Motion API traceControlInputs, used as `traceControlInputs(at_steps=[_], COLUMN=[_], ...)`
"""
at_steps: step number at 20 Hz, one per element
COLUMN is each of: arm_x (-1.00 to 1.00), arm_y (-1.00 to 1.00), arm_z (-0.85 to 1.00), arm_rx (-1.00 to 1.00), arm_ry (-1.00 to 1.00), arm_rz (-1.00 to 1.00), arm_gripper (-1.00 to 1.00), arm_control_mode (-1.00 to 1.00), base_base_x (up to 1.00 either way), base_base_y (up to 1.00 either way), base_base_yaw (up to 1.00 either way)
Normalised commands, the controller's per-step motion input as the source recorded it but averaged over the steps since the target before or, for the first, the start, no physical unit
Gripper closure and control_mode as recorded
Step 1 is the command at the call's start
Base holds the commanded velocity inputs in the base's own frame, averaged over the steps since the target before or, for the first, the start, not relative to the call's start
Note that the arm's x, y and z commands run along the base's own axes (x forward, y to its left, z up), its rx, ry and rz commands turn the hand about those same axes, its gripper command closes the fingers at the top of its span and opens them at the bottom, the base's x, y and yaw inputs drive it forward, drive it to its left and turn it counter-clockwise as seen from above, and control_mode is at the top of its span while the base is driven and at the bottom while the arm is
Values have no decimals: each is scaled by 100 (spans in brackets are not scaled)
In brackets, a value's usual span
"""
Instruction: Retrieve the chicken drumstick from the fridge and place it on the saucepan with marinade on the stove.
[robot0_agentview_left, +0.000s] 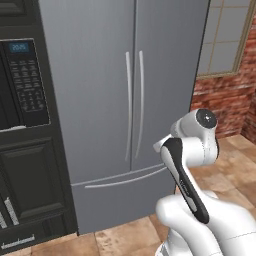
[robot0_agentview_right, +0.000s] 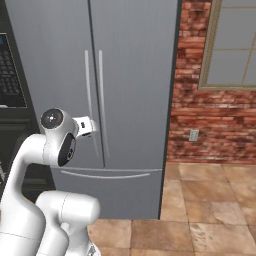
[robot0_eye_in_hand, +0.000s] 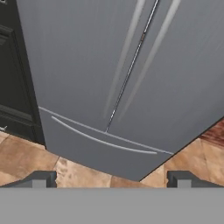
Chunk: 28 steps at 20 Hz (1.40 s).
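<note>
Fridge (robot0_agentview_left: 115, 100) doors closed, contents hidden | fingers (robot0_eye_in_hand: 43, 178) spread, tips cropped

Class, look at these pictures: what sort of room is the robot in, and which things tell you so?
Most likely a kitchen: a tall grey fridge with its doors shut, a black wall oven with a keypad beside it, and a tiled floor.

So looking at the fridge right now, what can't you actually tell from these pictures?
- Fridge contents, drumstick included: hidden in all views behind both closed doors and the drawer.
- Fridge top: cut off by the upper edge in both base views.
- Oven keypad labels: too small to read, left base view.
- Gripper: just the fingertips show, hand view.
</note>
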Motion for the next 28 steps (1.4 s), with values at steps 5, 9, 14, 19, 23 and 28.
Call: traceControlInputs(at_steps=[5,9,14,19,23,28], arm_x=[7,13,2,0,0,13], arm_y=[0,12,34,28,5,0], arm_z=[-1,14,47,58,33,0], arm_rx=[0,1,7,12,22,6], arm_ry=[0,-4,-5,-9,-2,7], arm_rz=[0,-9,-17,-15,-5,0], arm_gripper=[-100,-100,-100,-100,-100,-100], arm_control_mode=[-100,-100,-100,-100,-100,-100], base_base_x=[0,0,0,0,0,0], base_base_y=[0,0,0,0,0,0], base_base_yaw=[0,0,0,0,0,0])
